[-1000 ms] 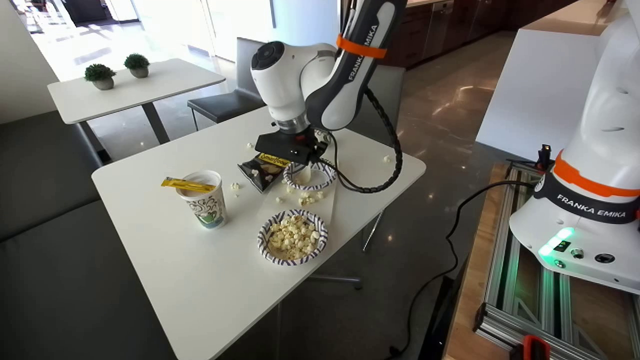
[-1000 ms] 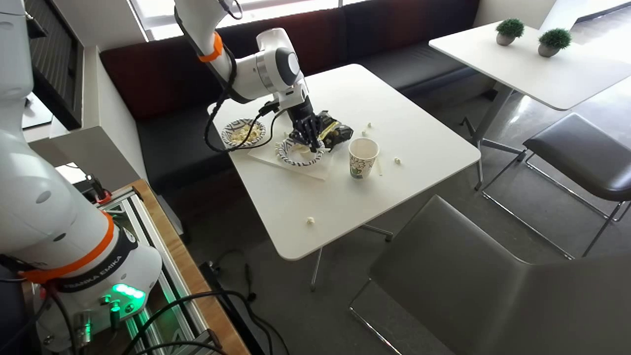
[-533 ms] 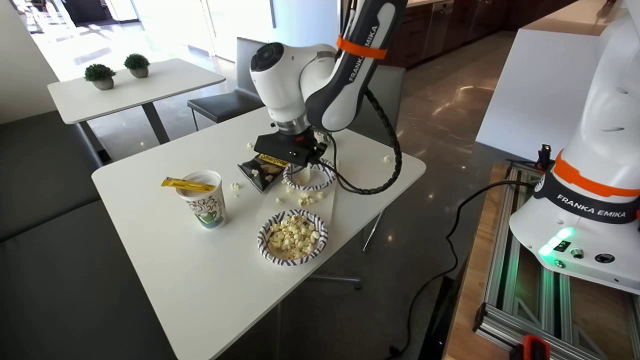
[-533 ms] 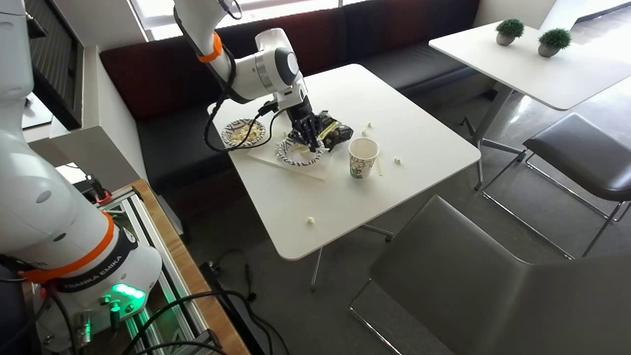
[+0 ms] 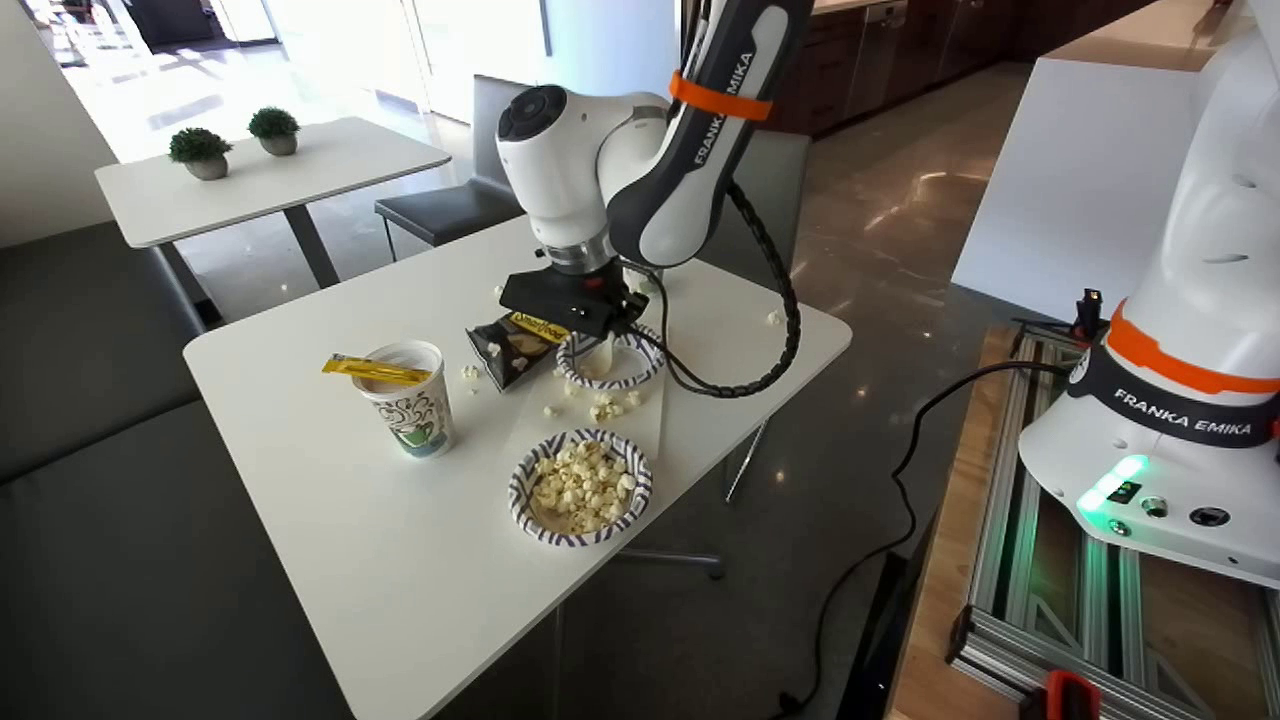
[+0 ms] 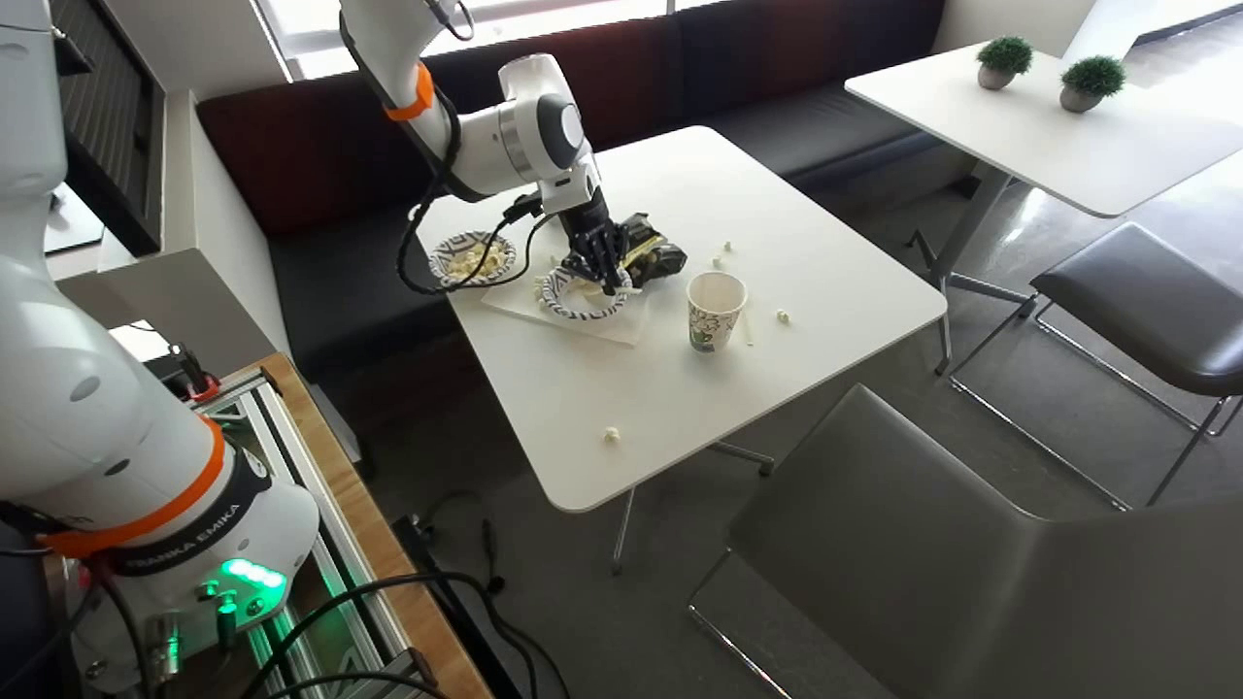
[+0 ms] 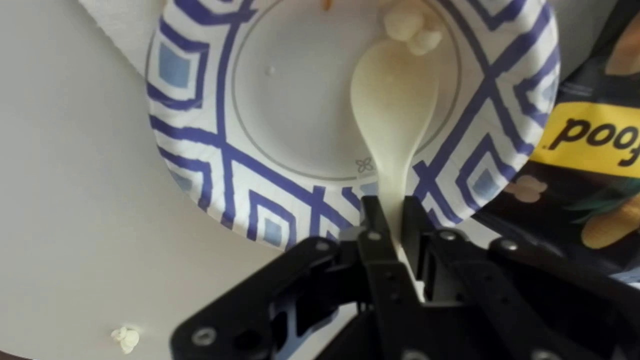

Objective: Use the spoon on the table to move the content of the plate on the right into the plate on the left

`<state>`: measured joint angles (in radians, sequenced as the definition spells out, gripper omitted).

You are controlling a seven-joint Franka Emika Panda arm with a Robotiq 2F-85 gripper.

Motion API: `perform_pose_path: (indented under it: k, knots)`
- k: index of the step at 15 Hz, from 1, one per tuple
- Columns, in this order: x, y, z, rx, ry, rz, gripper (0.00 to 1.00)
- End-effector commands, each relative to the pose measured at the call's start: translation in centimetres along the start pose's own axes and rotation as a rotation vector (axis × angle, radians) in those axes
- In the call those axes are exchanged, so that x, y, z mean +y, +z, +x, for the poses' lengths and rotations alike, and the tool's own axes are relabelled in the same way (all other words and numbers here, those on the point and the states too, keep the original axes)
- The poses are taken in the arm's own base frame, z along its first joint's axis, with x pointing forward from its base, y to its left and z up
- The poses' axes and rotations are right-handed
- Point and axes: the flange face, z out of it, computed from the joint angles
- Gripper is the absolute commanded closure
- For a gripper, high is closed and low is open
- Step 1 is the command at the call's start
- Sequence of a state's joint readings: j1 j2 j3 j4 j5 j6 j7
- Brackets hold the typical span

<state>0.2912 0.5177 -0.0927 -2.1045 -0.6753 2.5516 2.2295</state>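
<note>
My gripper (image 7: 391, 212) is shut on the handle of a cream-coloured spoon (image 7: 395, 95). The spoon's head is inside a nearly empty blue-and-white patterned plate (image 7: 295, 110), against a small popcorn cluster (image 7: 412, 27). This plate also shows in both exterior views (image 5: 625, 384) (image 6: 583, 314), with the gripper (image 6: 612, 283) low over its rim. In an exterior view the spoon (image 5: 602, 358) shows as a pale shape in the plate. A second patterned plate (image 5: 519, 495) full of popcorn (image 5: 580, 488) stands beside it, and also shows in an exterior view (image 6: 442, 268).
A black popcorn bag (image 5: 508, 352) lies against the nearly empty plate. A white napkin (image 6: 544, 316) with loose popcorn (image 5: 605, 407) lies under and between the plates. A cup (image 5: 420, 415) with a yellow packet and another cup (image 6: 714, 322) stand on the white table (image 5: 400, 560).
The gripper and spoon have shifted slightly. The nearly empty plate, napkin, bag and popcorn-filled plate have all slid a little the same way, towards the side of the full plate. The cups have not moved.
</note>
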Motion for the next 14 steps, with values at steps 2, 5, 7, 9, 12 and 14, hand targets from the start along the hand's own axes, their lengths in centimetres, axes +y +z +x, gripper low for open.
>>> perform_pose_path:
  k: [2, 5, 7, 9, 12, 14]
  knots:
    - [0.24, 0.37, -0.40, -0.062, 0.023, -0.006, 0.97]
    - [0.17, 0.27, -0.37, -0.086, 0.037, -0.018, 0.97]
    - [0.15, 0.24, -0.35, -0.102, 0.045, -0.029, 0.97]
    - [0.16, 0.21, -0.45, -0.117, 0.046, -0.041, 0.97]
    - [0.23, 0.11, -0.84, -0.135, 0.037, -0.053, 0.97]
    - [0.22, -0.09, -1.22, -0.151, 0.028, -0.053, 0.97]
